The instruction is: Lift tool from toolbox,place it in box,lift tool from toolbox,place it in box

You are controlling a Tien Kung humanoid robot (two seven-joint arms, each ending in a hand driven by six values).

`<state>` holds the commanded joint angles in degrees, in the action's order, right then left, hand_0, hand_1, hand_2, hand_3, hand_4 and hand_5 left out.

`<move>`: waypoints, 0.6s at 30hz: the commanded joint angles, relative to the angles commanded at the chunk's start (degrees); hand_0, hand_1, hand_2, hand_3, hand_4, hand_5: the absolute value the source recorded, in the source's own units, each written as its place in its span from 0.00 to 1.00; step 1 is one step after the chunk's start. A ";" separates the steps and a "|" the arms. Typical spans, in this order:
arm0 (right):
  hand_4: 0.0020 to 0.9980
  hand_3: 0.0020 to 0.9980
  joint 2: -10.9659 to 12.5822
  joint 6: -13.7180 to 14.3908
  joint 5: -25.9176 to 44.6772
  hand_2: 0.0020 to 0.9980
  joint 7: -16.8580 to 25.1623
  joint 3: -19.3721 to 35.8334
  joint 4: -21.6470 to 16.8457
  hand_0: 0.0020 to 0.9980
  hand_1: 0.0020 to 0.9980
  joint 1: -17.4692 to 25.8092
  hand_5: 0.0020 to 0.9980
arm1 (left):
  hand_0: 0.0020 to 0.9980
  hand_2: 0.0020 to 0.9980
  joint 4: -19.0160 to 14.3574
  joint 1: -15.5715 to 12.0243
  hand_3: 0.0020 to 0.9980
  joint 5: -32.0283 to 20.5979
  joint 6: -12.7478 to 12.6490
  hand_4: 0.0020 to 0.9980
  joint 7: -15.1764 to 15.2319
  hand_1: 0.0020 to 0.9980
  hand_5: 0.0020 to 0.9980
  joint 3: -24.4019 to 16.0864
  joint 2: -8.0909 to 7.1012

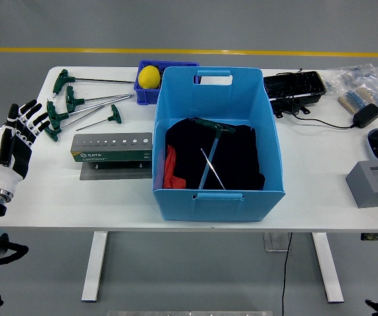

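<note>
Several green T-handle wrenches (77, 105) lie spread on the white table's (70, 191) left part, behind a grey tool holder (112, 149) with a row of holes. The big blue box (216, 141) stands in the middle; inside it one green-handled wrench (210, 153) lies on black cloth beside a red item. My left hand (19, 133) hovers at the table's left edge, fingers spread and holding nothing, its fingertips close to the nearest wrench handles. Only the tip of my right hand shows, at the bottom right corner.
A small dark blue bin with a yellow ball (149, 76) stands behind the box's left corner. At the right are a black tray (294, 87) with a cable, a brush (355, 100), plastic bags, a grey block (373, 184) and a dark container at the edge.
</note>
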<state>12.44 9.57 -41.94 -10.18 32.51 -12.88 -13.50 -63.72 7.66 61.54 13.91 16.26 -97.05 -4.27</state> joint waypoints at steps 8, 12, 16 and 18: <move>0.77 0.54 0.07 -0.17 -0.88 0.66 -0.12 0.39 -0.04 0.62 0.60 0.17 0.65 | 0.80 0.88 -1.03 0.15 0.79 1.57 0.60 1.00 -0.26 0.83 0.85 -0.24 0.26; 0.77 0.54 0.05 -0.18 -1.13 0.66 -0.14 0.51 -0.04 0.62 0.60 0.15 0.65 | 0.80 0.85 -1.35 0.06 0.78 3.56 1.33 1.00 -0.26 0.81 0.85 -0.47 0.24; 0.77 0.54 0.02 -0.21 -1.10 0.66 -0.13 0.39 -0.08 0.62 0.60 0.12 0.65 | 0.79 0.86 -1.68 0.27 0.78 3.55 1.18 1.00 -0.21 0.81 0.86 -0.63 0.40; 0.77 0.54 0.02 -0.25 -1.03 0.66 -0.09 0.24 -0.11 0.62 0.60 0.09 0.65 | 0.79 0.86 -1.82 0.34 0.78 3.53 1.14 1.00 -0.22 0.81 0.86 -0.63 0.35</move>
<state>12.46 9.32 -42.98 -10.27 32.75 -12.99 -13.41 -65.54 8.00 65.07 15.04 16.05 -97.68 -3.92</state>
